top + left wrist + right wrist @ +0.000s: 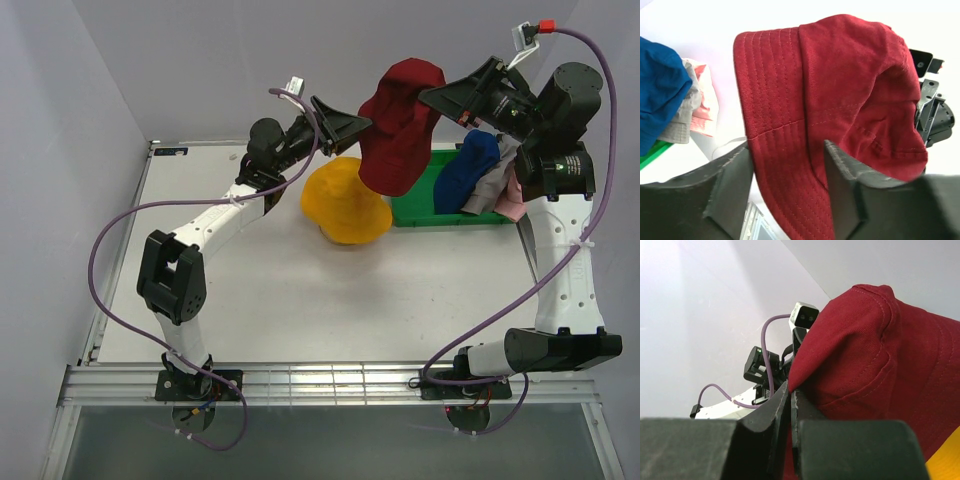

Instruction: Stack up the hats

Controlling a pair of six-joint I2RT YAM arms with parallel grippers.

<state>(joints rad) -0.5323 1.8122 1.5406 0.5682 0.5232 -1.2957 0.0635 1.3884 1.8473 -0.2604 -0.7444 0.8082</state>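
Left side: left gripper spread wide, brim of dark red hat between its fingers. Below, yellow hat on table. Red one hangs in air — right gripper pinches its fabric, fingers pressed together. Far right — blue hat, grey hat, pink hat piled in green bin.

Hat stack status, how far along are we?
Done: yellow hat lies on the table, likely the base, nothing on it yet. In hand: dark red hat is held in the air, right claw shut on it, left claw open astride its brim. Left: blue hat, grey hat and pink hat sit in the green bin.
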